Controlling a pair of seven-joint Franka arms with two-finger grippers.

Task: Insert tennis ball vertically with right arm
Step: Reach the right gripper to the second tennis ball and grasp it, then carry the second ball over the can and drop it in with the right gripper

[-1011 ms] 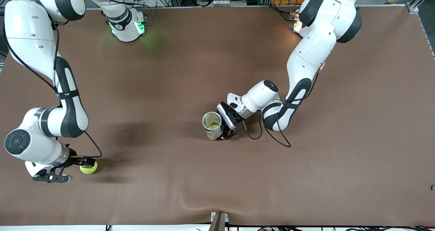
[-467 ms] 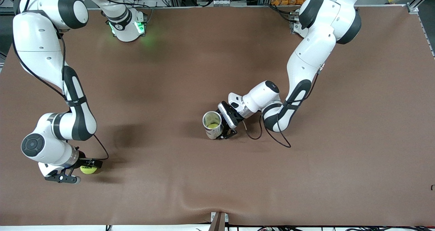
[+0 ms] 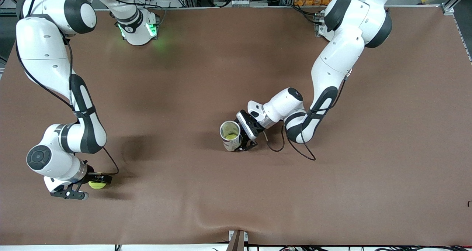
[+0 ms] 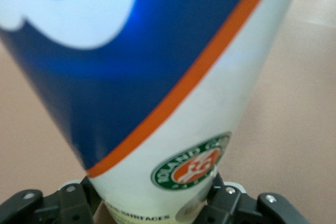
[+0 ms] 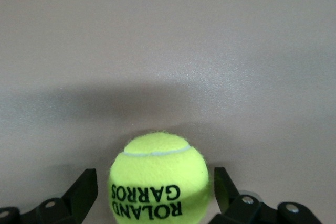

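Note:
A yellow-green tennis ball (image 3: 97,185) (image 5: 157,179) printed ROLAND GARROS lies on the brown table near the front camera, at the right arm's end. My right gripper (image 3: 95,187) (image 5: 154,182) is low over the table and open. It has one black finger on each side of the ball, with a narrow gap showing at each. At the table's middle a tennis ball can (image 3: 230,136) (image 4: 173,77), blue, white and orange, stands upright with its top open. Something yellow-green shows inside it. My left gripper (image 3: 236,136) (image 4: 152,203) is shut on the can's side.
The brown mat (image 3: 206,77) covers the whole table and has a raised wrinkle (image 3: 206,216) near its front edge. The right arm's base (image 3: 138,29) glows green at the back. Cables (image 3: 295,147) trail from the left arm's wrist onto the mat.
My right gripper has come down toward the table, so the ball now sits deeper between its fingers. The left arm and the can have not moved.

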